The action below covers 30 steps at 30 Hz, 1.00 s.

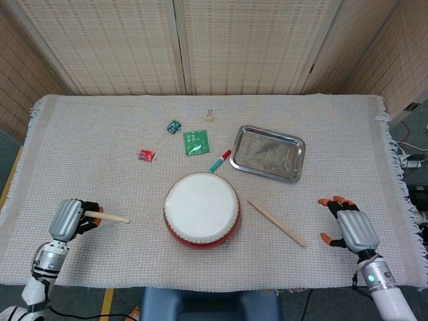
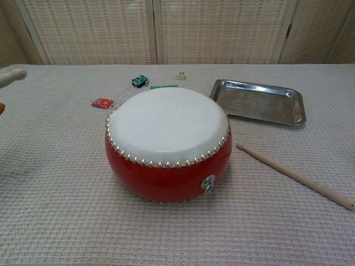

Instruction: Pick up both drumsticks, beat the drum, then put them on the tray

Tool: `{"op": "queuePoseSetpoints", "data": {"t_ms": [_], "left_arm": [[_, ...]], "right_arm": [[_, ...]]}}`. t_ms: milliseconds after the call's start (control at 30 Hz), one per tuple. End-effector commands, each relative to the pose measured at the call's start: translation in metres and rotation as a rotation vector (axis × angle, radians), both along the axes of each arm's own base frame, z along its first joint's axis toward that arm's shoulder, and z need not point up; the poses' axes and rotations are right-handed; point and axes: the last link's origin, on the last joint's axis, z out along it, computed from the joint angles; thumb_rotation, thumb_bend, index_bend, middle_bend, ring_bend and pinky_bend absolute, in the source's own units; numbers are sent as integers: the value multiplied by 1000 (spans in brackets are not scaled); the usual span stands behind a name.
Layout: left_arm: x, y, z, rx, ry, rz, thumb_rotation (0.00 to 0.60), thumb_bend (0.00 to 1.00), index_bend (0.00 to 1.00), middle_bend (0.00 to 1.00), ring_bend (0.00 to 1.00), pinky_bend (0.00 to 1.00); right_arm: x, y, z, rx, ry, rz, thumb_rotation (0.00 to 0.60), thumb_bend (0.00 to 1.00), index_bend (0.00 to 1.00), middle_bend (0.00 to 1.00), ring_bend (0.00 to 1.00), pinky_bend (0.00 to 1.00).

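Wide table (image 1: 80,134) under a cream woven cloth, carrying everything. At centre, a round red drum with a white skin and a studded rim (image 1: 201,209). At about two o'clock from the drum, a rectangular shiny metal tray (image 1: 268,152), bare inside. At three to four o'clock, a plain wooden drumstick (image 1: 276,223) lying flat on the cloth, slanted, just beside the drum but apart from it, untouched.

Out at nine o'clock, the left hand (image 1: 72,218), fingers (image 1: 89,206) clenched round the second wooden drumstick (image 1: 110,217), tip pointing toward the drum. Out at three o'clock, well past the loose stick, the right hand (image 1: 348,223), fingers spread and grasping nothing.

Smaller clutter from eleven to one o'clock: a green packet (image 1: 195,142), a red-and-green marker pen (image 1: 219,161) close to the drum's far rim, a red wrapped sweet (image 1: 147,156), a tiny teal toy car (image 1: 174,126), and possibly a small clip (image 1: 209,116), too small to tell.

Main risks: a thin round stick rolling away under a flat-handed grasp; a grip too near one end, tipping the stick; a careless reach nudging the drum.
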Motion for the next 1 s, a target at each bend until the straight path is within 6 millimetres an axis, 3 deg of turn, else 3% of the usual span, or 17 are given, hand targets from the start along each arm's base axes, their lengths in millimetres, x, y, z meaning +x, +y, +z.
{"op": "queuePoseSetpoints", "data": {"t_ms": [33, 333, 500, 867, 1000], "left_arm": [[11, 6, 5, 56, 72, -55, 600, 733, 1000, 1000, 1000, 1000], [9, 8, 8, 78, 105, -45, 600, 731, 1000, 1000, 1000, 1000], [6, 8, 11, 88, 100, -29, 600, 730, 1000, 1000, 1000, 1000], [2, 5, 7, 58, 103, -17, 600, 729, 1000, 1000, 1000, 1000], [1, 4, 9, 57, 104, -16, 600, 728, 1000, 1000, 1000, 1000]], "right_arm": [[4, -18, -39, 44, 5, -11, 600, 175, 252, 220, 64, 127], [13, -30, -90, 85, -5, 18, 600, 175, 296, 220, 60, 127], [14, -28, -108, 101, 25, 47, 600, 175, 307, 220, 60, 127], [10, -22, -121, 100, 99, 101, 600, 180, 316, 220, 60, 128], [6, -23, -118, 89, 128, 102, 600, 296, 337, 220, 56, 128]]}}
